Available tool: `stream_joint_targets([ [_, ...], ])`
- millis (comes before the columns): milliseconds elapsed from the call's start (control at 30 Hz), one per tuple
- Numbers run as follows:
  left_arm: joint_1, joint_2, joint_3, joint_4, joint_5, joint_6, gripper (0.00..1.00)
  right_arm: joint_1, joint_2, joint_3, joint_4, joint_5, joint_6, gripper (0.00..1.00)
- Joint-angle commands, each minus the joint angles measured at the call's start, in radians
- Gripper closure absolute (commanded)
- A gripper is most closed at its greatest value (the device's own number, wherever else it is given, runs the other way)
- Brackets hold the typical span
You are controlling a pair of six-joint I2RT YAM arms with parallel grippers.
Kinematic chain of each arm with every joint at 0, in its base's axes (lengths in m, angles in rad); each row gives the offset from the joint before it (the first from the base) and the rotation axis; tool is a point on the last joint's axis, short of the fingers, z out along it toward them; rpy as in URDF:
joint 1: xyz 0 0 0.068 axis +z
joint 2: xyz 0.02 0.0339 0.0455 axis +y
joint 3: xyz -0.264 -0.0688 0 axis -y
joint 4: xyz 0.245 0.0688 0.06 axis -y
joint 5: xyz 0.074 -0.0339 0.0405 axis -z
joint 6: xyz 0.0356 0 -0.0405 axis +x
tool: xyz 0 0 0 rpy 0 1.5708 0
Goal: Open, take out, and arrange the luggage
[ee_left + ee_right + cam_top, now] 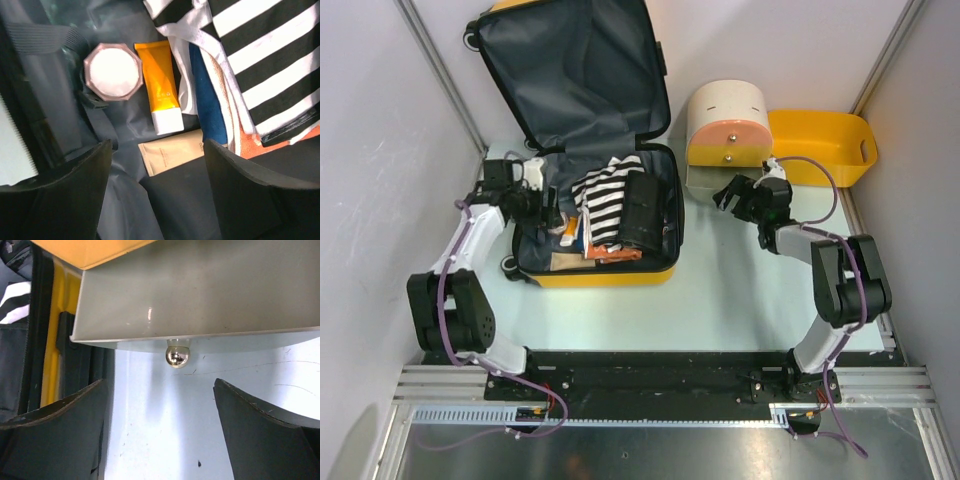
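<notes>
The yellow luggage [610, 277] lies open on the table with its grey-lined lid [575, 70] standing up at the back. Inside are a black-and-white striped garment [605, 190], a black pouch [642, 212] and orange items. My left gripper [548, 212] hangs open over the left side of the case. In the left wrist view, the left gripper [157, 145] is above a beige sachet [172, 155], just short of an orange tube [159, 85] and a pink jar [112, 71]. My right gripper [159, 385] is open and empty, facing a drawer's metal knob [177, 356].
A cream-and-pink drum-shaped box [728, 125] stands right of the luggage with its grey drawer [705, 182] pulled out toward the right gripper [728, 195]. A yellow plastic basket [820, 145] sits beside it at the far right. Walls close in on both sides.
</notes>
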Motion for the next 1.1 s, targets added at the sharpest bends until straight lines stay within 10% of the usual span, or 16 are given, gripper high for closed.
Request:
stream_joint_targets([
  [0, -0.065, 0.089, 0.028, -0.034, -0.105, 0.026, 0.26, -0.007, -0.104, 0.003, -0.143, -0.046, -0.125, 0.07],
  [567, -0.156, 0.446, 0.199, -0.035, -0.286, -0.08, 0.61, -0.02, -0.299, 0.006, -0.26, -0.117, -0.324, 0.04],
  [1067, -0.094, 0.207, 0.252, -0.037, -0.172, -0.086, 0.9, -0.017, -0.328, 0.075, -0.263, -0.25, -0.375, 0.05],
])
